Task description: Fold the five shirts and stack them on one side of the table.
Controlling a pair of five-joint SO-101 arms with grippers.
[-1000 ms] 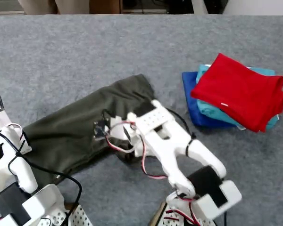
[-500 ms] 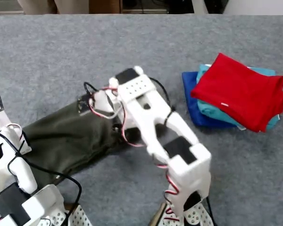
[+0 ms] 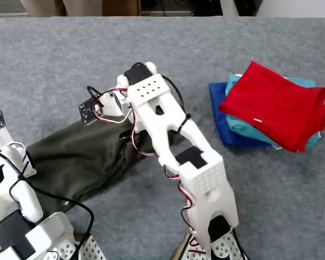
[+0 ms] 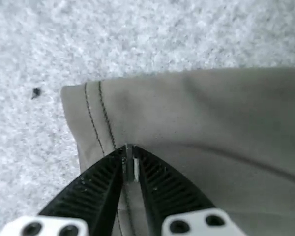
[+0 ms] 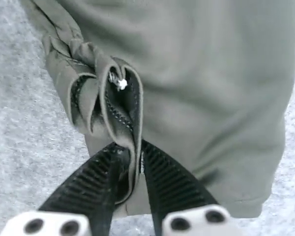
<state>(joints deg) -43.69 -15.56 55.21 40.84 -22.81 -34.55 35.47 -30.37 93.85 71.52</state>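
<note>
Right claw (image 5: 129, 150) farther back with shirt (image 5: 211, 73)

white arms (image 3: 173, 135) — black ribbed fingers (image 5: 88, 187)

Four shirts (image 3: 81, 157), two arms (image 3: 168, 135)

Much of the cloth lies out of my sight.
From above, my right arm (image 3: 168, 135) covers one end of the olive shirt (image 3: 81, 157) and hides where I grip it. My left arm (image 3: 16, 211) is cut off at the lower corner. The red shirt (image 3: 273, 103) covers most of the blue shirt (image 3: 219, 114) and the teal shirt (image 3: 239, 125). At my right gripper (image 5: 130, 147), bunched folds hide the pinched layers. A dark speck (image 4: 36, 92) on the table (image 4: 187, 29) is too small to tell.
</note>
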